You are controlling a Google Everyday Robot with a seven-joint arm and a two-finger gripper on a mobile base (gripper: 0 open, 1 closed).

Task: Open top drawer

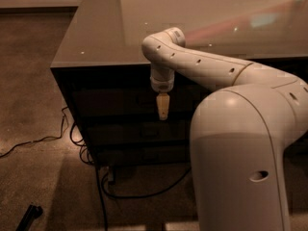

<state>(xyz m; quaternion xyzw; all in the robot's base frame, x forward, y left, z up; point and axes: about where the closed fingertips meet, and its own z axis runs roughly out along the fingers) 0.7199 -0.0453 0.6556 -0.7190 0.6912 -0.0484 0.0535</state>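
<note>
The top drawer (108, 99) is the dark flat front just under the glossy counter top, and it sits flush with the stack. Its pull is hard to make out in the dark. Two similar dark drawers (120, 131) lie below it. My gripper (163, 108) hangs point down from the white arm, in front of the top drawer's front near its middle. Its tan tip reaches the drawer's lower edge. I cannot tell whether it touches the front.
The grey glossy counter top (202, 18) runs back and to the right. My arm's big white body (240, 162) fills the right foreground. Black cables (72, 136) trail on the floor by the cabinet's left foot. A small black object (29, 216) lies bottom left.
</note>
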